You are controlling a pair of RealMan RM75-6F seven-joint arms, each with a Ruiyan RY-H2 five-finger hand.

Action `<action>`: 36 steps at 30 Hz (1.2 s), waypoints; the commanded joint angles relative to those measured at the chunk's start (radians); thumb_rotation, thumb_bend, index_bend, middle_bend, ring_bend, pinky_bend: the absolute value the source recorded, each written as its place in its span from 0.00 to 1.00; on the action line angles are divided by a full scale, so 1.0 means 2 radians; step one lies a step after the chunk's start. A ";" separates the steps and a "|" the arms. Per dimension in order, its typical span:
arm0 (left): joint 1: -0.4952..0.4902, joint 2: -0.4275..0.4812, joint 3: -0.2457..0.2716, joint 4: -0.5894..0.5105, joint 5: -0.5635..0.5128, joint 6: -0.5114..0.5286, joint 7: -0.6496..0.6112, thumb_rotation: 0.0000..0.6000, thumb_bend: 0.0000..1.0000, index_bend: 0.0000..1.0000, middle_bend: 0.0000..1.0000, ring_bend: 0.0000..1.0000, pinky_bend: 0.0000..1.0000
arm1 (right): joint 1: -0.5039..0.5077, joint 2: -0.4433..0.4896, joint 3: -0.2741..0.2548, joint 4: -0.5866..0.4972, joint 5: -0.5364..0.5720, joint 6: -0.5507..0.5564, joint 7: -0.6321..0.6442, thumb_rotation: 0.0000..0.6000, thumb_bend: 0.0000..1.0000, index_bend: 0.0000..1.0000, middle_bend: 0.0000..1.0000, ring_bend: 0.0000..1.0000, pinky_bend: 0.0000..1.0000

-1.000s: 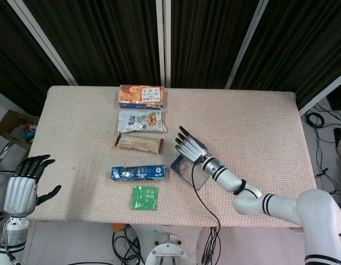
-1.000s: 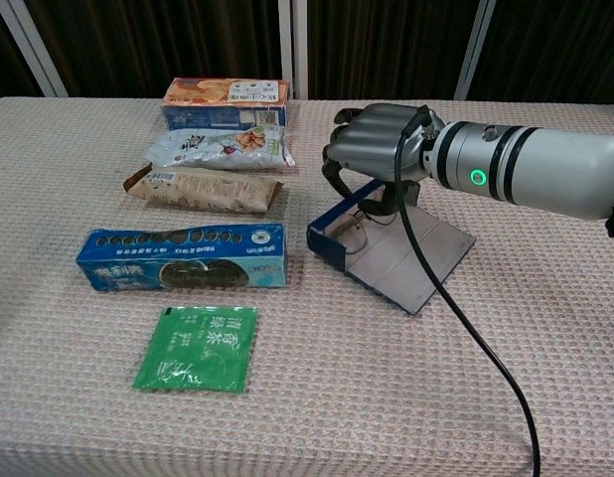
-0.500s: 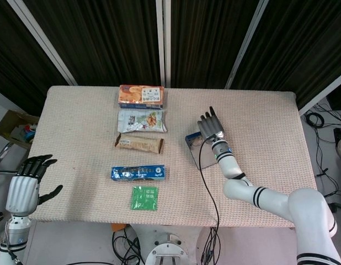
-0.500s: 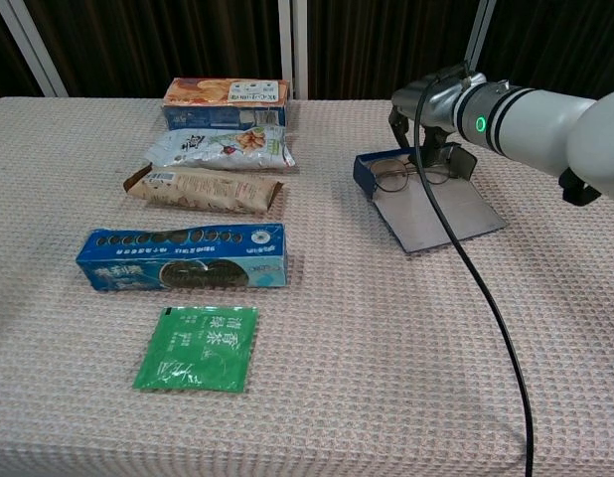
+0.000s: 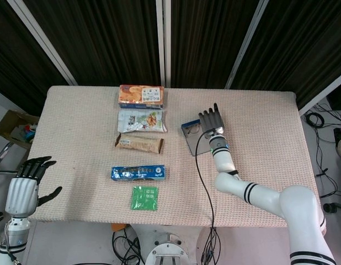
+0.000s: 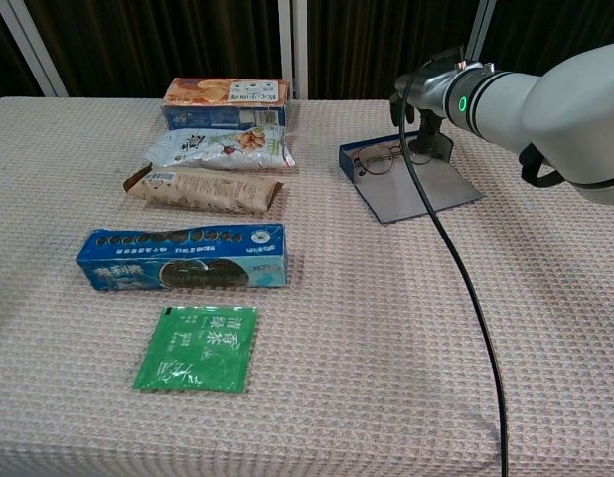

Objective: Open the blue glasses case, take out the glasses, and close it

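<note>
A: From the head view, your right hand [image 5: 210,122] is sitting at the far end of the blue glasses case [image 5: 193,137], which has been dragged up and to the right, away from the snack row, over the last second. The fingers are lying side by side; whether they're pinching anything, I cannot tell.

B: And my left hand [image 5: 28,182]?

A: It's hanging off the table's [image 5: 259,121] near-left corner, fingers spread, holding nothing.

B: Chest view?

A: The case [image 6: 411,189] is lying open, flap flat toward you, glasses [image 6: 379,159] still resting in the tray, so they're not out yet. The right hand [image 6: 426,109] is hovering right over them. The cracker box [image 6: 226,92], snack bag [image 6: 220,146] and brown packet [image 6: 203,189] are close together; the blue cookie box [image 6: 183,256] and green sachet [image 6: 201,347] are well apart. Only your dangling cable [image 6: 446,258] is crossing the flap.
</note>
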 commanded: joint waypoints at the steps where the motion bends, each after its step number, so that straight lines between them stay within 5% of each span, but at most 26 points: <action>1: 0.001 -0.001 0.000 0.000 0.000 0.001 -0.001 1.00 0.02 0.28 0.23 0.20 0.21 | 0.001 -0.001 -0.001 0.010 0.000 -0.006 0.009 1.00 0.38 0.28 0.26 0.15 0.00; 21: 0.011 0.004 0.000 -0.002 -0.015 0.000 0.000 1.00 0.02 0.28 0.23 0.20 0.21 | 0.046 -0.072 -0.008 0.178 -0.031 -0.096 0.050 1.00 0.38 0.41 0.28 0.15 0.00; 36: 0.013 0.005 0.000 0.000 -0.016 -0.002 -0.003 1.00 0.02 0.28 0.23 0.20 0.21 | 0.053 -0.097 0.002 0.232 -0.048 -0.117 0.070 1.00 0.36 0.46 0.29 0.15 0.00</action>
